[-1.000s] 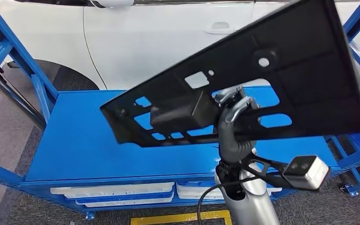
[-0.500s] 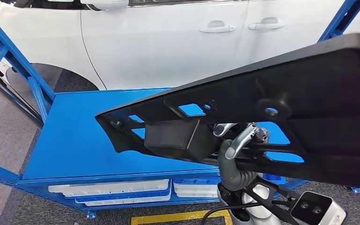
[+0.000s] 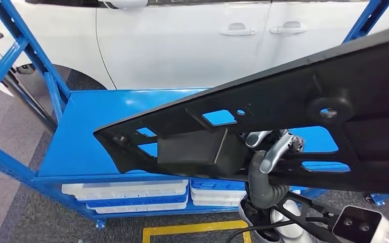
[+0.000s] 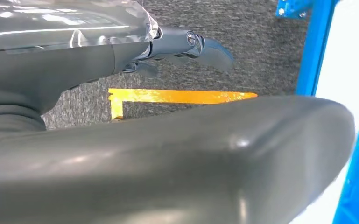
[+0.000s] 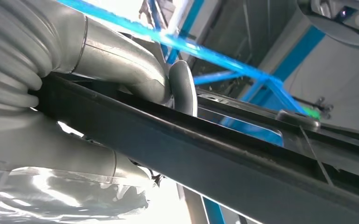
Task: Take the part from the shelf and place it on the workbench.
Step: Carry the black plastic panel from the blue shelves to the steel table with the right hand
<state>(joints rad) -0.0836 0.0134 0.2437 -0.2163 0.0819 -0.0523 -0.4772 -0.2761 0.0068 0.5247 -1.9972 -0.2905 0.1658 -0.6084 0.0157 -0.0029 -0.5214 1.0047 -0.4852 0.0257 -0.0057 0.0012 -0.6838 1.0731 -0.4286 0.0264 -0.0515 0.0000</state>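
A large black plastic part point(image 3: 283, 96) with several cut-outs and a boxy block underneath hangs tilted in the air across the head view. My right hand point(image 3: 270, 152) grips it from below through one of the openings. Up close, the right wrist view has that hand point(image 5: 121, 70) wrapped around a black bar of the part point(image 5: 242, 163). The part hovers over the near side of the blue workbench top point(image 3: 91, 126), apart from it. My left hand point(image 4: 186, 44) hangs over the grey floor with its fingers loosely stretched and nothing in them.
Blue frame posts point(image 3: 40, 61) rise at the bench's left, and another point(image 3: 366, 17) at the right. White trays point(image 3: 126, 190) lie on the shelf under the top. A white car point(image 3: 192, 40) stands behind. A yellow floor mark point(image 3: 192, 234) lies in front.
The camera has shifted, so the bench sits a little further right. The part in my right hand has come closer and lies flatter, its left tip lower.
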